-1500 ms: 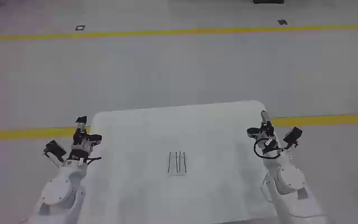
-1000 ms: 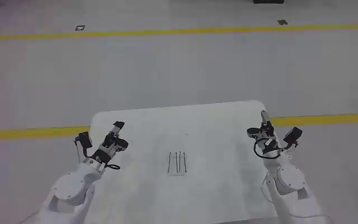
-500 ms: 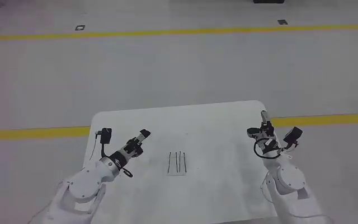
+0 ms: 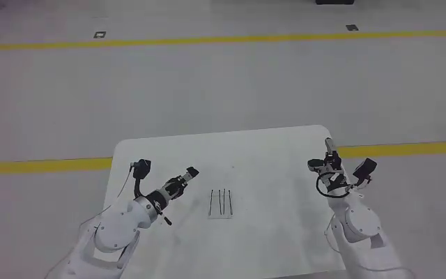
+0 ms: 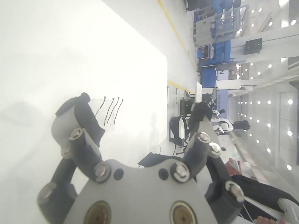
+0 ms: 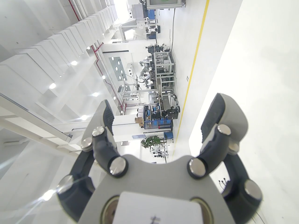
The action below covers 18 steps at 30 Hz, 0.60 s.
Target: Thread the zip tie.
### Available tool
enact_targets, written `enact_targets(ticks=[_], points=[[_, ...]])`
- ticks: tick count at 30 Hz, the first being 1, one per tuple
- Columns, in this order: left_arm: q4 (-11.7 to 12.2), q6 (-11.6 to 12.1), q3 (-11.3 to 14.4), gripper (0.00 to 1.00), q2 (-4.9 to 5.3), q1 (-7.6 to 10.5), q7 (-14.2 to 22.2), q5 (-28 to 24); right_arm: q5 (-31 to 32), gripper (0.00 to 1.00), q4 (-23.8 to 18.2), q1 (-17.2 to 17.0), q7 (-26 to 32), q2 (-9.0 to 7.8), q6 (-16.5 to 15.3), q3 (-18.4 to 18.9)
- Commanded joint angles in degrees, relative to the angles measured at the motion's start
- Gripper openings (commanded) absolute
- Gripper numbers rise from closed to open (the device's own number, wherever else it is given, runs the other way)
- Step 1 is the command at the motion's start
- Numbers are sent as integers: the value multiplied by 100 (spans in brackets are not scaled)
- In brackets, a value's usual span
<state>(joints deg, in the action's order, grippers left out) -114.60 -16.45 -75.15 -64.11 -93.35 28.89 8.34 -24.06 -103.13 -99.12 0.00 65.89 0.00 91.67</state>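
Observation:
Several thin black zip ties lie side by side on the white table, near its middle toward the front. In the left wrist view the zip ties lie just beyond one finger. My left gripper hovers over the table a short way left of the ties, pointing past them toward the table's far right. It is open and holds nothing. My right gripper is at the table's right edge, far from the ties, pointing away from me. It is open and holds nothing.
The table has rounded corners, and its far right corner is close to the yellow floor line. Bare table surface surrounds the ties on all sides.
My left arm has swung from outside the table's left edge inward over the table, and is still moving, now close to the zip ties. The right arm and the ties have not moved.

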Motion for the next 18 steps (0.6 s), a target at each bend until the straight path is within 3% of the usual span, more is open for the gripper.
enact_targets(ticks=[1,2,5,10,12,13,18], points=[[29,-136,369,100,-24,252,228,73,0,100,0,0,0,0,0,0],[42,-286,498,100,-35,378,305,128,0,100,0,0,0,0,0,0],[271,-303,937,100,-86,760,520,216,0,100,0,0,0,0,0,0],[921,-303,1644,100,-218,1344,691,582,0,100,0,0,0,0,0,0],[1153,-303,1769,100,-270,1439,525,781,0,100,0,0,0,0,0,0],[1193,-303,1861,100,-283,1486,470,1156,0,100,0,0,0,0,0,0],[1193,-303,1861,100,-283,1486,470,1156,0,100,0,0,0,0,0,0]])
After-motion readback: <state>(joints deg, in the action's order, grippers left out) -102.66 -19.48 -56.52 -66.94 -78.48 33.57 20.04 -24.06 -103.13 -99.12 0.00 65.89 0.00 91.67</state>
